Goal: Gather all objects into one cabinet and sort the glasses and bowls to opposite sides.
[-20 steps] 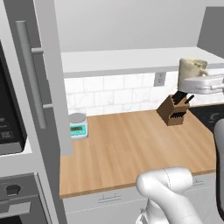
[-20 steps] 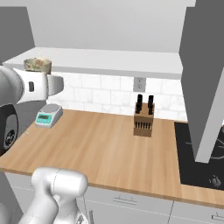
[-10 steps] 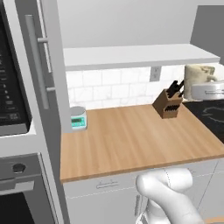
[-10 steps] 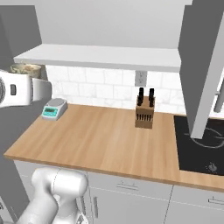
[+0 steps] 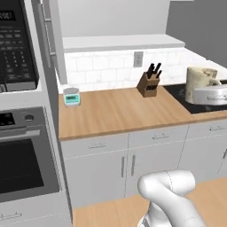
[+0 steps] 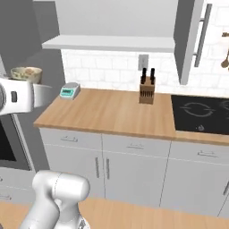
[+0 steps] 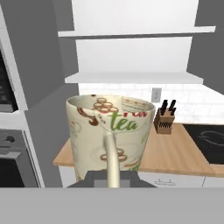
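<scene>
The cream cup (image 7: pixel 109 135) in hand view is showing 1 green word, "tea", w/ red letters above it cut off, not readable. Microwave panel (image 5: pixel 12 57) digits are looking too blurred to read.

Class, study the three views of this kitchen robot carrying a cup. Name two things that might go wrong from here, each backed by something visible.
1. The gripper is shut on the cup's handle alone, holding the cream printed cup out in the air; a jolt might tip or drop it.
2. The cup rides well above counter height, out in front of the wooden counter, so swinging it toward the open cabinet shelf may clip the knife block or the grey cabinet door.
</scene>
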Robot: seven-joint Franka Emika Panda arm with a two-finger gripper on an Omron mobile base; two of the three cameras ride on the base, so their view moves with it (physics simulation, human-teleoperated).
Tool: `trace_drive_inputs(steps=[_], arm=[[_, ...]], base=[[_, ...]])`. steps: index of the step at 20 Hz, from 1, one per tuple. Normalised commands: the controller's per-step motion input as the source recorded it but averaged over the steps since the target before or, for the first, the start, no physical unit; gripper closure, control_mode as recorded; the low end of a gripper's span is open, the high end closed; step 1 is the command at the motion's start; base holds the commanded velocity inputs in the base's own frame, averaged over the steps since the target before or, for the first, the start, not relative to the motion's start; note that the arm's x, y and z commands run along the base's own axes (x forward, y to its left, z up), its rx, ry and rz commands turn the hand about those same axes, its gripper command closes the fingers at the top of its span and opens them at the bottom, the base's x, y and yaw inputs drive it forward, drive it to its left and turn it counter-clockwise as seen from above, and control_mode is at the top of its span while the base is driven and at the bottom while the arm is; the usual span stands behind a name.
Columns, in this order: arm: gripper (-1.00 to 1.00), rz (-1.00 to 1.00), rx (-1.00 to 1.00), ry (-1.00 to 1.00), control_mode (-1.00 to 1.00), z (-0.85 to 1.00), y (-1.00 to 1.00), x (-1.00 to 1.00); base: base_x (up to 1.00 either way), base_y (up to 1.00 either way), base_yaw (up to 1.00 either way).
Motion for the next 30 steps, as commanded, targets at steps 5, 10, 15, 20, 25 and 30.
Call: trace_drive_inputs(steps=[5,10,15,20,25,30], arm=[[1.0,0.0,0.0,0.0,1.0,0.0,0.0,0.0],[1.0,0.0,0.0,0.0,1.0,0.0,0.0,0.0],[1.0,0.0,0.0,0.0,1.0,0.0,0.0,0.0],[1.0,0.0,0.0,0.0,1.0,0.0,0.0,0.0],[1.0,0.0,0.0,0.0,1.0,0.0,0.0,0.0],[1.0,0.0,0.0,0.0,1.0,0.0,0.0,0.0]], base=[[-0.99,-0.03,-0.13],[-0.71,-0.53,-0.07],[-0.33,-0.93,-0.06],[-0.13,-0.84,-0.02],[0.77,-0.21,0.06],[0.45,-0.27,0.22]])
